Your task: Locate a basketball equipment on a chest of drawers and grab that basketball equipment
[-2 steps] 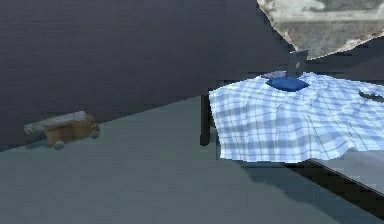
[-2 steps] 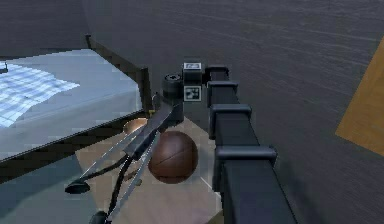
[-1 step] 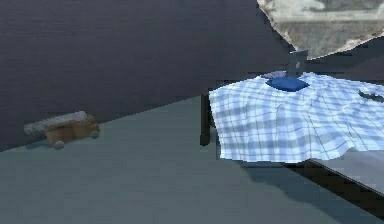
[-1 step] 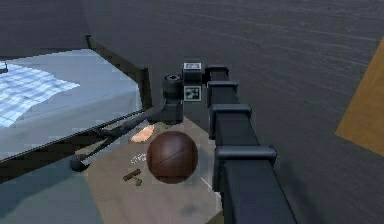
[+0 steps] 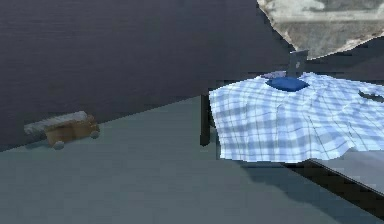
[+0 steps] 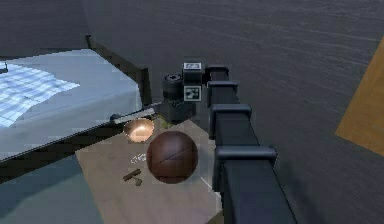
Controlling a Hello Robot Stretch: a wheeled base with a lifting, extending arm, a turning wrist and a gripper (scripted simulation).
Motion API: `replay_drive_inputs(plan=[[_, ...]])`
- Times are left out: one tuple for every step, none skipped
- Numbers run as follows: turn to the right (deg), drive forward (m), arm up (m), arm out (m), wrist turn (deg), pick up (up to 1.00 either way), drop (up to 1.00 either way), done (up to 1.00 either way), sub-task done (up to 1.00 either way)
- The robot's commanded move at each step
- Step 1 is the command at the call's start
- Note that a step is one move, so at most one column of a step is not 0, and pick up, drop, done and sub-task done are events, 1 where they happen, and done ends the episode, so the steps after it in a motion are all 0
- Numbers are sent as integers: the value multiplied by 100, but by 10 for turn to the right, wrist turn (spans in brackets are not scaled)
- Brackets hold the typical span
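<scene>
The ball (image 6: 172, 157) has a reddish-brown skin with a faint sheen. The surface (image 6: 100, 168) under it looks like pale, matt wood. The small bowl (image 6: 139, 128) is glossy inside. The arm (image 6: 240, 150) is dark and matt. The bed cover (image 5: 300, 120) is soft checked cloth lying in folds, and the pillow (image 5: 287, 85) is plain blue cloth. The floor (image 5: 130, 175) is smooth and matt.

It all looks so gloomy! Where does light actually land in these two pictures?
Forward view: the wall and floor are dimly lit, the checked bedspread is brightest, and there is dark shade under its edge. Arm side view: the basketball shows only a faint sheen, a small bowl-like thing beside it glows warm, and the arm reads near black.
</scene>
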Motion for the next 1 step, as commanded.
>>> replay_drive_inputs(plan=[[0, 0, 0, 0, 300, 0, 0, 0, 0]])
